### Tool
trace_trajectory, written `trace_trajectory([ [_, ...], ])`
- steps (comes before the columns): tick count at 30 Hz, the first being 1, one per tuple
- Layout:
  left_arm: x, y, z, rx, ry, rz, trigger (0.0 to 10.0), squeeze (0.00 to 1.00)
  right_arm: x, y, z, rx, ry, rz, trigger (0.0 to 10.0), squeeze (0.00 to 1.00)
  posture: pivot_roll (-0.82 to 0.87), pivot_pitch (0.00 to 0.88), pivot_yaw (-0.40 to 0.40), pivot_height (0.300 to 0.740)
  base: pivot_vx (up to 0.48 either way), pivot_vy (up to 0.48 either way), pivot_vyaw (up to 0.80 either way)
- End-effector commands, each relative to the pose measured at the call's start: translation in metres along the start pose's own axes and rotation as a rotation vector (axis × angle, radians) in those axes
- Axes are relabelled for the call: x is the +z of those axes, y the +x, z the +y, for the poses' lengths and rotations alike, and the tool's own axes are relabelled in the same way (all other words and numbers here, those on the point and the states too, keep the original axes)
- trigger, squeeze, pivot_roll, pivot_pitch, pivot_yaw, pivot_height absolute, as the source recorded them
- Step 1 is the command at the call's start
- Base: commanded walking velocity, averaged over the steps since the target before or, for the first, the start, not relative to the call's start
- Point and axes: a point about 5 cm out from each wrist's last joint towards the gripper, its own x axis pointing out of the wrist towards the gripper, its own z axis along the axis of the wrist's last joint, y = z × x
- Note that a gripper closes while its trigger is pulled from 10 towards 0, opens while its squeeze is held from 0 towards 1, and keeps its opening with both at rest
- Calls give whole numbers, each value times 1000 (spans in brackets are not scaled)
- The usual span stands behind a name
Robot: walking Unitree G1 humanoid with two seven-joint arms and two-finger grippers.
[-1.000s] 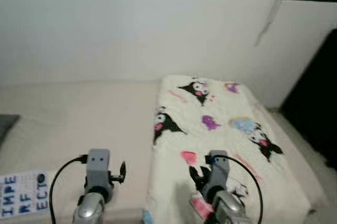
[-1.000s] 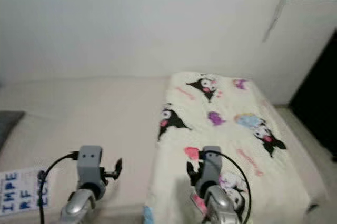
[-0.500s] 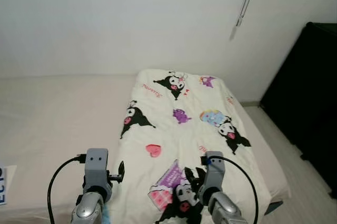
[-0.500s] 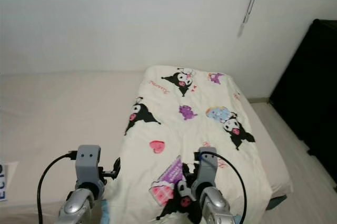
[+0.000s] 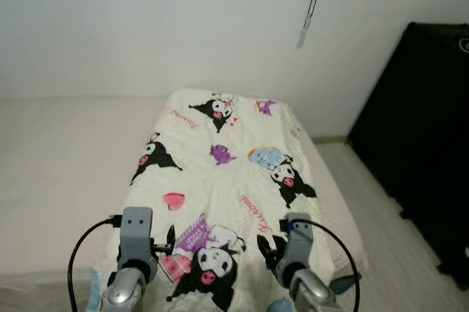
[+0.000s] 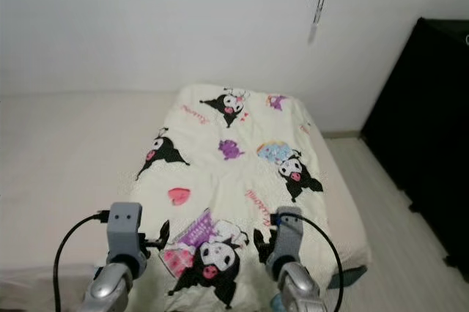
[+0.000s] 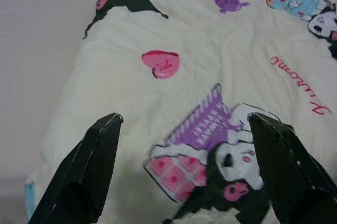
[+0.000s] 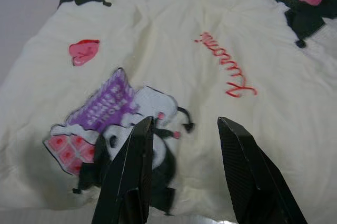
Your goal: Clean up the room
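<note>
On the bed [image 5: 58, 173] before us: a cream cartoon-print blanket [image 5: 227, 180], spread flat along its right half. Our left tool [image 7: 184, 176] hovers over the blanket's near edge, fingers spread wide. Our right tool [image 8: 184, 176] hovers beside it, fingers apart. Right: black cabinet [image 5: 418, 143].

right gripper [image 8: 187, 174]: fingers apart, nothing between them, above blanket | blanket [image 8: 174, 61]: cream, lying flat, lightly creased | prints: black cartoon figure by purple-pink house [image 8: 100, 116], pink heart [image 8: 84, 51], red script [image 8: 226, 71]
</note>
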Motion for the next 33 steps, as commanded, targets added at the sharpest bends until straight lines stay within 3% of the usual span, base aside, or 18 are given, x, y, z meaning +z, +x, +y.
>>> trace_trajectory([
  [1,-4,-2,-2,-9,7,23,10000,0,-5,-3,-4,-15,-2,18,10000,0,-29,114,-46,740,0,-390,0],
  [33,-2,-1,-2,-16,8,24,10000,0,-1,-3,-5,-15,-14,-12,10000,0,-28,118,-43,740,0,-387,0],
])
